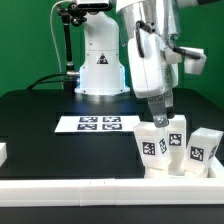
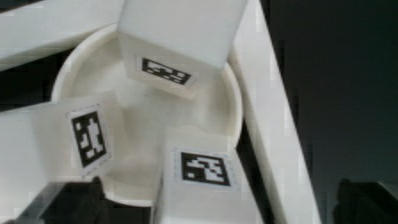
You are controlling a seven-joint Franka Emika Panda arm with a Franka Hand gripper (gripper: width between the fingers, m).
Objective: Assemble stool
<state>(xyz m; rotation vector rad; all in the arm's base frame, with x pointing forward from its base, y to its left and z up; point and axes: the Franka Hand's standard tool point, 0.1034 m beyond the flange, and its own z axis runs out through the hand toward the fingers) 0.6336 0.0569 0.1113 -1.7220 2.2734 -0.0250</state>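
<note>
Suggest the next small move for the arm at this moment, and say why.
Probably lift straight up and clear. The gripper stands open just above the stool, whose leg blocks already stand together by the border rail. A leg block shows between its fingers, so a vertical retreat seems least likely to knock a leg.

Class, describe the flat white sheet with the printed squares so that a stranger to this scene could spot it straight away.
Start at the black table in front of the robot's white base. Just before that base lies the marker board, a thin flat white sheet with a grid of black-and-white square tags. Unlike the white rectangular leg blocks standing upright at the exterior view's right, it lies completely flat.
</note>
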